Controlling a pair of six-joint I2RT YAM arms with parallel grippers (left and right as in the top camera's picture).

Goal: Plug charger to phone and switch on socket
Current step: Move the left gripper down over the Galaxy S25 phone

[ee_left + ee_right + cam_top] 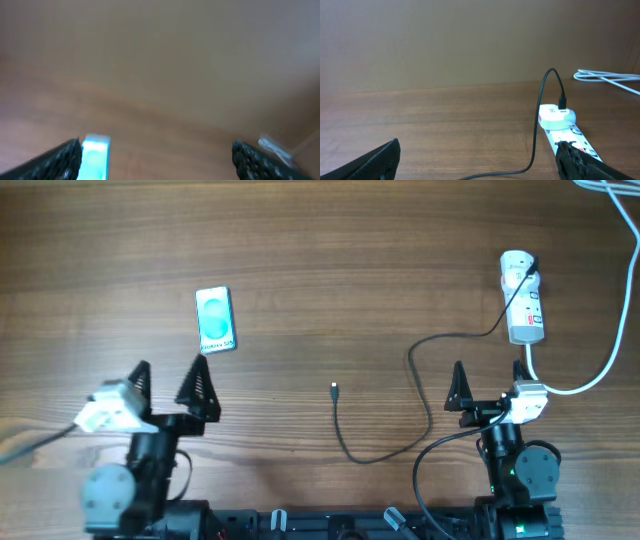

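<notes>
The phone [216, 320] lies flat on the table at the upper left, teal screen up; it shows blurred in the left wrist view [95, 156] by the left finger. The charger's thin black cable [420, 395] loops from the white socket [522, 298] down to a small plug tip [334, 389] lying mid-table. The socket also shows in the right wrist view [565, 131], with the cable [536, 135] rising from an adapter on it. My left gripper [172, 386] is open and empty, just below the phone. My right gripper [487, 387] is open and empty, below the socket.
A thicker white cord [600, 370] runs from the socket's near end out to the right edge and up to the top right corner; it shows at the right in the right wrist view [605, 77]. The table is brown wood.
</notes>
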